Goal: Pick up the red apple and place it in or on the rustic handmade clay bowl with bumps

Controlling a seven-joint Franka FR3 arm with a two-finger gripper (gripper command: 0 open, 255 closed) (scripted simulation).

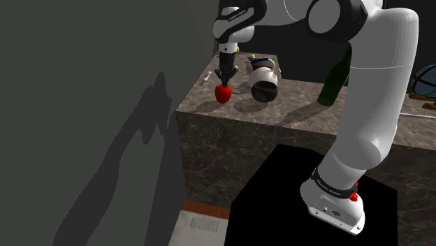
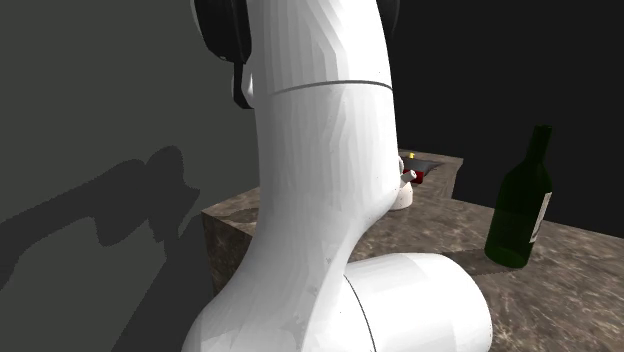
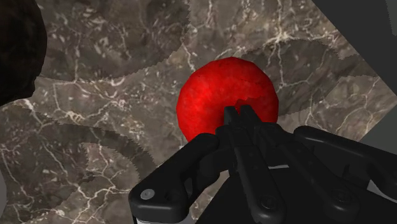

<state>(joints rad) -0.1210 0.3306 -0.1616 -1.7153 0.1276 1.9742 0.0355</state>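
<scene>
Red apple [image 1: 223,93] is right beneath the end effector [image 1: 225,78], over the counter [image 1: 293,117]

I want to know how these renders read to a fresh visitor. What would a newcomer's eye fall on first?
The bright red apple stands out most, vivid against the dark veined counter, right under the black claw. Next comes the bulky white arm rising through the middle of the second exterior view. A dark green bottle stands upright on the counter to that view's right.
</scene>
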